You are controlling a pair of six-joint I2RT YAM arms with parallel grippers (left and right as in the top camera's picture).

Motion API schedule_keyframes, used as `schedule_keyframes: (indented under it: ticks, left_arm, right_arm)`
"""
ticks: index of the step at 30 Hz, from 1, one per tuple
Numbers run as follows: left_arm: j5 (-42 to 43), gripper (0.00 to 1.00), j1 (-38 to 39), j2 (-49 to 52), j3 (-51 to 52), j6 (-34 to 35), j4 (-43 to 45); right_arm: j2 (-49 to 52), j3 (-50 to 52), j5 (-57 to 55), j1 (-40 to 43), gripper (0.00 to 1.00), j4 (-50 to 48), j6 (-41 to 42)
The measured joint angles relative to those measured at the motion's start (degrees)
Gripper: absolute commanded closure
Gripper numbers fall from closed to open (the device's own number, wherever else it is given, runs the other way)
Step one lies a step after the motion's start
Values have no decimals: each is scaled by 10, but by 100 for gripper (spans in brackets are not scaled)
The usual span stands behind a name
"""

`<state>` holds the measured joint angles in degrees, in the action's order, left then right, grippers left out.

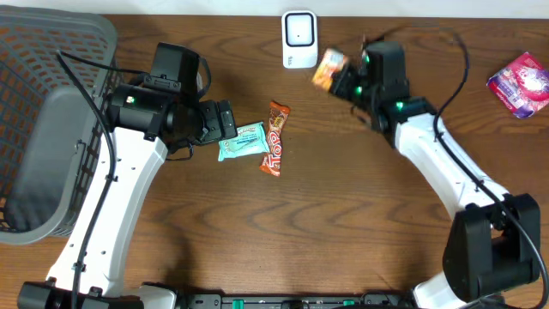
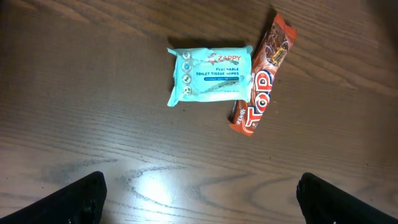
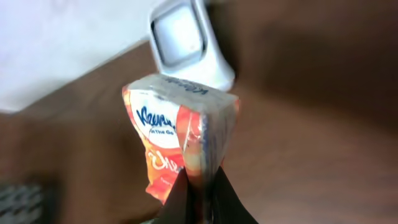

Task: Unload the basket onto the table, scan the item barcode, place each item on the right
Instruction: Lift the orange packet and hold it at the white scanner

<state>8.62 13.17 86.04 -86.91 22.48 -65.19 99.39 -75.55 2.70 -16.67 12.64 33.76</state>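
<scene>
Overhead view shows the scanning step under way: the right claw [image 1: 341, 79] holds a small orange-and-white soft tissue pack [image 1: 329, 68] in the air just beside the white, box-shaped barcode scanner [image 1: 298, 39], which stands at the far edge of the brown wooden table [image 1: 343, 223]. In the right wrist view the two dark fingers are pinched tight on the pack's lower edge, with the pack standing up from them and the scanner's pale window behind and above it. I cannot make out a barcode on the faces that show, so whether it faces the window is unclear.

My judgement is that the next move calls for turning or tilting the pack until its barcoded face squares up to the scanner window, close in, without loosening the pinch on the thin, floppy wrapper.

The left claw [image 2: 199, 199] is spread as wide as it goes and holds nothing. It hovers above the table, touching none of the goods. Just ahead of it lie a pale teal plastic packet of wipes [image 2: 209, 74] and a long orange-red chocolate bar [image 2: 264, 78], the two touching along one side. Both look like items waiting for their turn.
</scene>
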Motion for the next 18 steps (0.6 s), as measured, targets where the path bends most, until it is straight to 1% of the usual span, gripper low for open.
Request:
schedule_keyframes:
  ticks: [5, 8, 10, 13, 18]
  left_arm:
    - [0, 2, 0, 0, 0, 0, 0]
    - [0, 2, 0, 0, 0, 0, 0]
    - [0, 2, 0, 0, 0, 0, 0]
    - [0, 2, 0, 0, 0, 0, 0]
    - [0, 2, 0, 0, 0, 0, 0]
  right_arm:
    - [21, -94, -174, -34, 99, -23, -130]
    - [61, -152, -231, -47, 99, -36, -191]
    - [92, -185, -249, -51, 99, -32, -214]
    - [172, -276, -268, -52, 99, 21, -236]
    - [311, -418, -268, -54, 99, 103, -253]
